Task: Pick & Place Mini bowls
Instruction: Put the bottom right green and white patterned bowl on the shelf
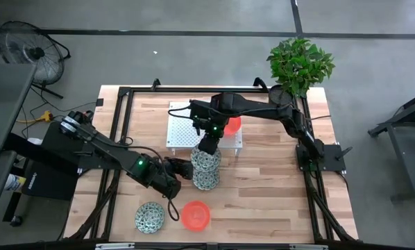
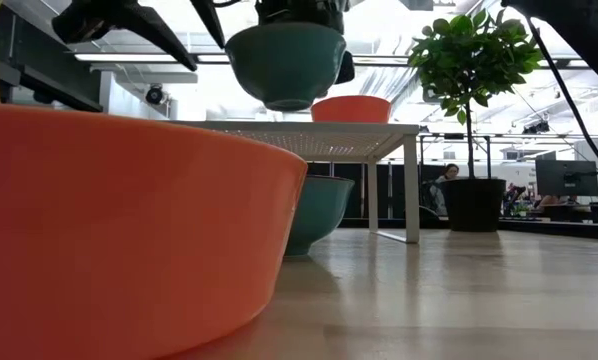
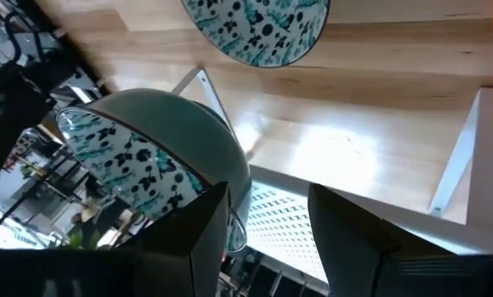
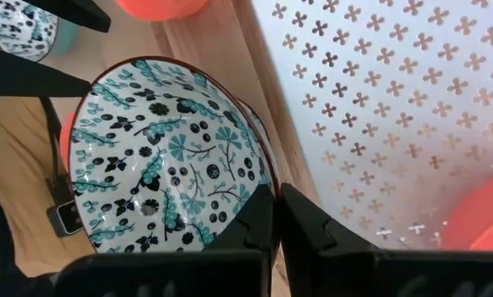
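My right gripper [image 1: 207,144] [image 4: 278,219] reaches in over the white perforated stand and is shut on a speckled green-and-white mini bowl [image 1: 206,159] [image 2: 286,62] [image 4: 168,157]. That bowl hangs in the air above a second speckled bowl [image 1: 206,180] [image 2: 317,210], which rests on its base on the table. My left gripper [image 1: 174,176] [image 3: 267,235] is open just left of these two bowls, with the lifted bowl [image 3: 147,165] close beside one finger. An orange-red bowl [image 1: 232,125] [image 2: 351,108] sits on the stand. Another speckled bowl [image 1: 150,217] and an orange-red bowl [image 1: 195,214] [image 2: 119,220] stand near the table's near edge. My right gripper pinches the speckled bowl's rim [image 4: 267,183], one finger inside the bowl and one outside its wall. The fingers come from above, pointing down. The bowl is lifted clear of the table and of the bowl below it, hanging roughly upright with its opening up.
The white perforated stand [image 1: 183,128] [image 2: 379,140] stands on thin legs at the table's middle far side. A potted green plant [image 1: 299,64] [image 2: 469,200] stands at the far right corner. Bare wooden table [image 1: 270,201] lies to the right of the bowls.
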